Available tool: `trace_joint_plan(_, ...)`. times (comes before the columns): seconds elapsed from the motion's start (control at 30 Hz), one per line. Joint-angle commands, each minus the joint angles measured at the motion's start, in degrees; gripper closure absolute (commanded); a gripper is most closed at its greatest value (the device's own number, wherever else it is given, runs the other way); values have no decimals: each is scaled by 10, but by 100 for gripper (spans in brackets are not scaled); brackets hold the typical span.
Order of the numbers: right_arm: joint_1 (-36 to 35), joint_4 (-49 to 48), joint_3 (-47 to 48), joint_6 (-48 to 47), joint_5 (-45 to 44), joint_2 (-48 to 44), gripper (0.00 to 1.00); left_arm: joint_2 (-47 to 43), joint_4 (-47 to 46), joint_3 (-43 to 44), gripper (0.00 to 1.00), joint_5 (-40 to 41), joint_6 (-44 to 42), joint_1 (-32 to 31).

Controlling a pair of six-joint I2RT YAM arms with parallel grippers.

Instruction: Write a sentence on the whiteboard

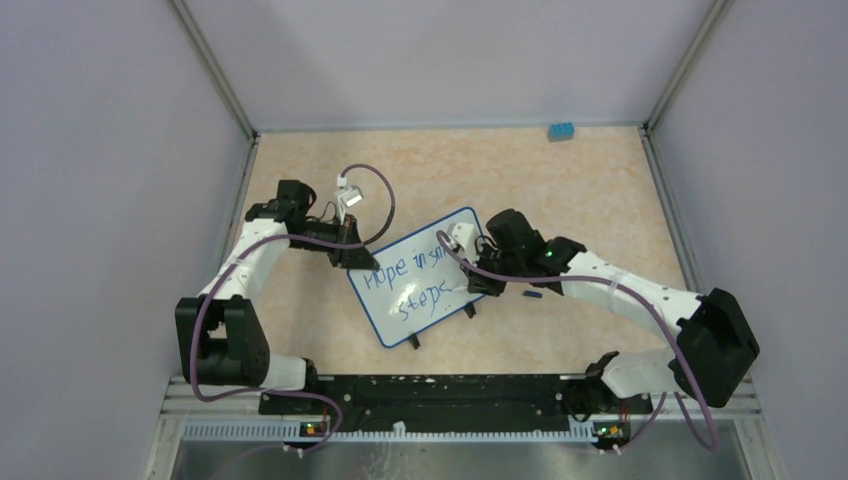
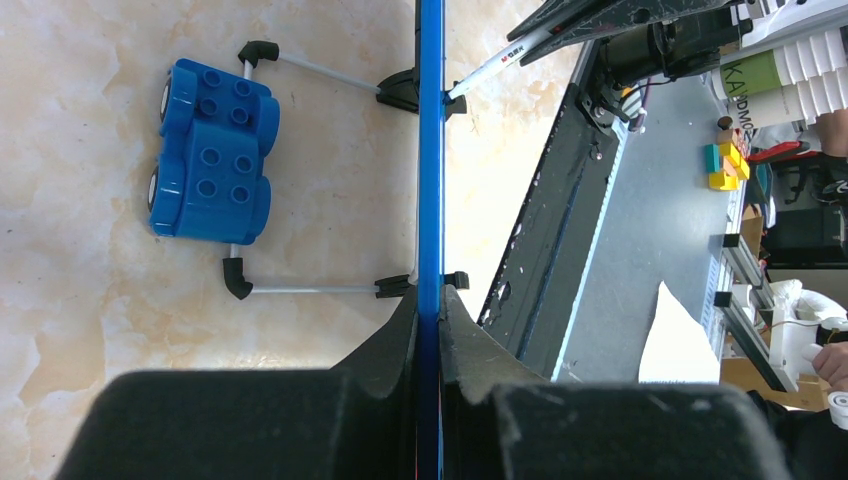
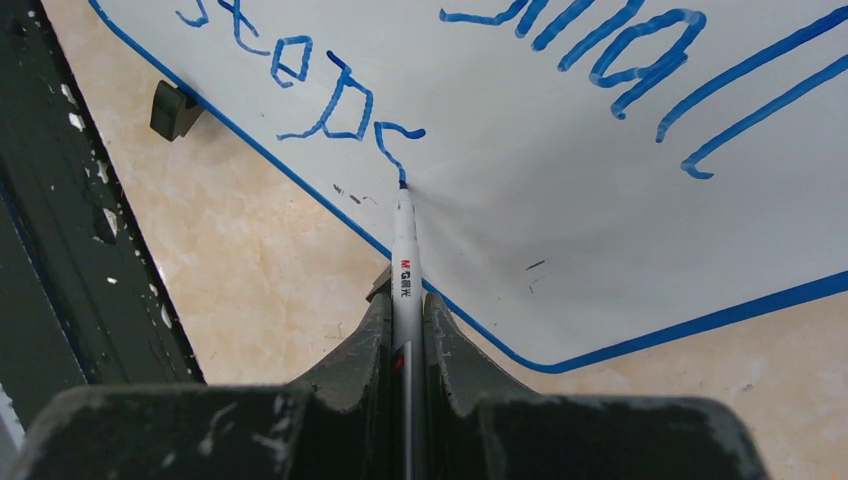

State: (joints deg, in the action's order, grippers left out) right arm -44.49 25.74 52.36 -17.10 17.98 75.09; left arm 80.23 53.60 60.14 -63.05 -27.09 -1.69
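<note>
Gloss covers the whiteboard [image 1: 398, 328], a small white rectangle with thin blue rim, rounded corners and black clip feet, set askew mid-way across the mottled beige table [image 1: 560, 200]; the sentence [image 1: 408, 270] loops over it in two blue lines. The left gripper [image 2: 430, 300], reaching from the board's left, is clamped on its rim. The right gripper [image 3: 405, 310], arm stretched low from the right, pinches a slim white marker [image 3: 404, 250] whose tip touches the board where the lower line ends.
</note>
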Motion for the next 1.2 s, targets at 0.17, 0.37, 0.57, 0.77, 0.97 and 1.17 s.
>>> trace_joint_plan(0.17,6,-19,-9,-11,-4,1,100,-4,-8,-8,100,4,-5,-2)
trace_joint_plan(0.37,-13,-30,3,-8,-3,20,100,-5,-8,-9,100,4,-5,-2)
trace_joint_plan(0.57,-29,-33,23,-7,-4,35,100,-5,-7,-8,100,5,-6,-2)
trace_joint_plan(0.77,-37,-37,39,-1,3,42,100,-3,-7,-8,100,4,-6,-3)
trace_joint_plan(0.97,-38,-35,50,5,23,30,100,-4,-8,-8,100,5,-6,-2)
trace_joint_plan(1.17,-34,-18,41,-4,36,-8,100,-4,-8,-8,100,4,-5,-2)
